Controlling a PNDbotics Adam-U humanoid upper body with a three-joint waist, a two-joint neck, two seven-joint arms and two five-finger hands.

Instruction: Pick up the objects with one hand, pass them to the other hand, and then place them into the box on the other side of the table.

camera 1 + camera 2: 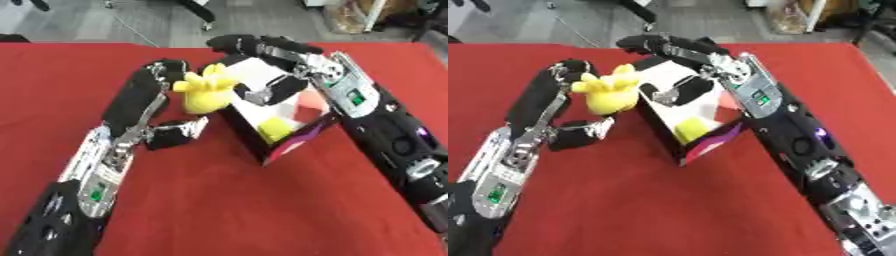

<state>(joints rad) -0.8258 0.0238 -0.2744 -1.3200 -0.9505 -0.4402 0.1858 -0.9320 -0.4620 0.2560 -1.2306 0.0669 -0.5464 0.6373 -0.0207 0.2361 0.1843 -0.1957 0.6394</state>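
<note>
L hand point(144, 102) fingers curled, R hand point(293, 67) open, both extended.

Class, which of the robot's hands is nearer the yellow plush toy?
Left. The left hand touches the yellow plush toy with its fingers; the right hand is above the box, beside the toy.

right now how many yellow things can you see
2. A yellow soft toy is at the left hand's fingertips, beside the box. A yellow block lies inside the box, under the right hand. More may be hidden there.

No legible text, label or number anywhere.
</note>
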